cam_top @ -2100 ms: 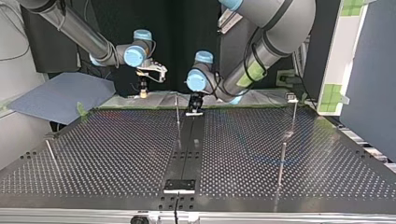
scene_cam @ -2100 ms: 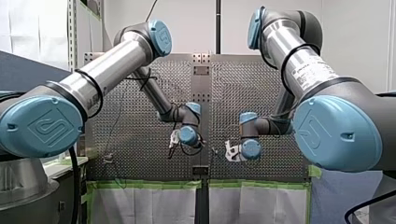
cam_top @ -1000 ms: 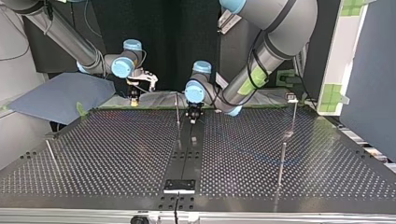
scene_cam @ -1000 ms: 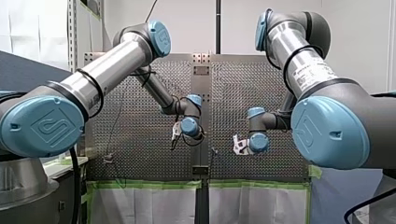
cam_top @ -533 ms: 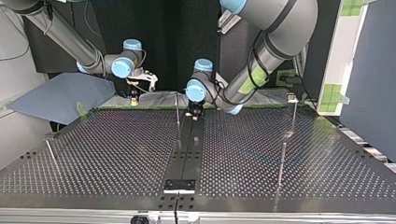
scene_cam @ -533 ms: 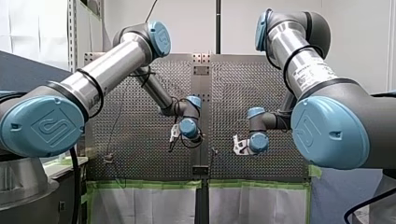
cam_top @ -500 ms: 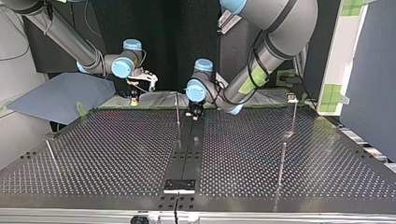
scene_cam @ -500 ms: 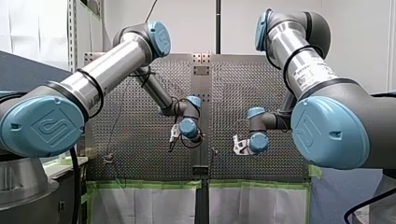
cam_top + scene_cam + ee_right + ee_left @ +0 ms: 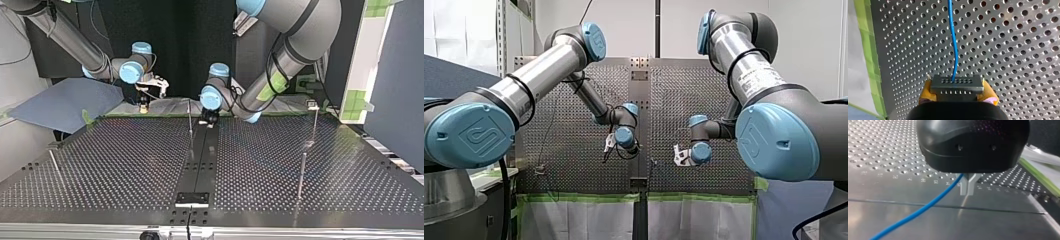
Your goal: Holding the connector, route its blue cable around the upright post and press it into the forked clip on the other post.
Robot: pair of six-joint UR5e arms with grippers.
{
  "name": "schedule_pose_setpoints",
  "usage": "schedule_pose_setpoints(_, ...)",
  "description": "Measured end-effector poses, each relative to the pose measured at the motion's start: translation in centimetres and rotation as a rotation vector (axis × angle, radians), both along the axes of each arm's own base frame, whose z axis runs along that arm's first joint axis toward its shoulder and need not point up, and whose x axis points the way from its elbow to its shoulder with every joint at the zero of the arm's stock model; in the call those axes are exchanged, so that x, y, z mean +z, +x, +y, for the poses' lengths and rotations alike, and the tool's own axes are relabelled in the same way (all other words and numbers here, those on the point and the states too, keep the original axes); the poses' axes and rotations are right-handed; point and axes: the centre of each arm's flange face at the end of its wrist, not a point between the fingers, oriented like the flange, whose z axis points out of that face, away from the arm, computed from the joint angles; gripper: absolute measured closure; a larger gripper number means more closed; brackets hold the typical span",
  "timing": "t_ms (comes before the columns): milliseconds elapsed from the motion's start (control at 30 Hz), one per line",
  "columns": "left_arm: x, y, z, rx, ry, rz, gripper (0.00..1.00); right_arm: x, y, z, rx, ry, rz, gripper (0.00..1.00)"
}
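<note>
Post point(image 9: 190, 120) stands beside left gripper point(image 9: 967, 187), pinching blue cable point(image 9: 923, 210); right gripper point(image 9: 957, 93) clamps connector point(image 9: 956, 86); arm label point(image 9: 751, 80) unreadable.

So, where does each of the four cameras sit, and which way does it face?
Front view: behind my shoulders, looking over the perforated table; both arms show.
Top view: across the table, facing both arms, sides crossed.
Left wrist view: on my left wrist, looking past the left jaws at the blue cable.
Right wrist view: on my right wrist; the right jaws hold the connector.
Shared: both wrist views show the blue cable.
</note>
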Motion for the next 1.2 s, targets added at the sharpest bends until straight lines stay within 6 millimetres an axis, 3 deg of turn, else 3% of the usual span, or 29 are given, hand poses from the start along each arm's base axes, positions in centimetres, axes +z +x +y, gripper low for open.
schedule_pose_setpoints(33,0.0,-0.1,0.0,0.001,0.007,0.004,0.69,0.0,0.0,0.0,0.0,0.0,0.0,1.0)
schedule_pose_setpoints(100,-0.1,-0.4,0.0,0.003,0.027,0.016,0.59,0.0,0.0,0.0,0.0,0.001,0.0,1.0)
schedule_pose_setpoints(233,-0.5,-1.2,0.1,0.0,0.067,0.045,0.56,0.0,0.0,0.0,0.0,0.001,0.0,1.0)
schedule_pose_setpoints(300,-0.6,-1.6,0.0,-0.007,0.084,0.06,0.34,0.0,0.0,0.0,0.0,0.001,0.0,1.0)
schedule_pose_setpoints(333,-0.7,-1.8,0.0,-0.013,0.091,0.067,0.34,0.0,0.0,0.0,0.0,0.001,0.0,1.0)
schedule_pose_setpoints(367,-0.9,-2.1,0.0,-0.023,0.1,0.078,0.24,0.0,0.0,0.0,0.0,0.001,0.0,1.0)
schedule_pose_setpoints(400,-1.0,-2.3,0.0,-0.029,0.106,0.085,0.06,0.0,0.0,0.0,0.001,0.002,0.001,1.0)
schedule_pose_setpoints(467,-1.4,-2.8,0.0,-0.04,0.116,0.101,0.0,0.0,0.0,0.1,0.0,0.003,0.001,1.0)
schedule_pose_setpoints(867,-2.6,-5.8,-0.7,-0.068,0.142,0.134,0.0,-0.1,-0.1,0.3,0.001,0.018,0.009,1.0)
schedule_pose_setpoints(1200,0.4,-8.8,-1.9,-0.091,0.053,0.072,0.0,-0.3,0.5,1.0,0.012,0.041,0.021,1.0)
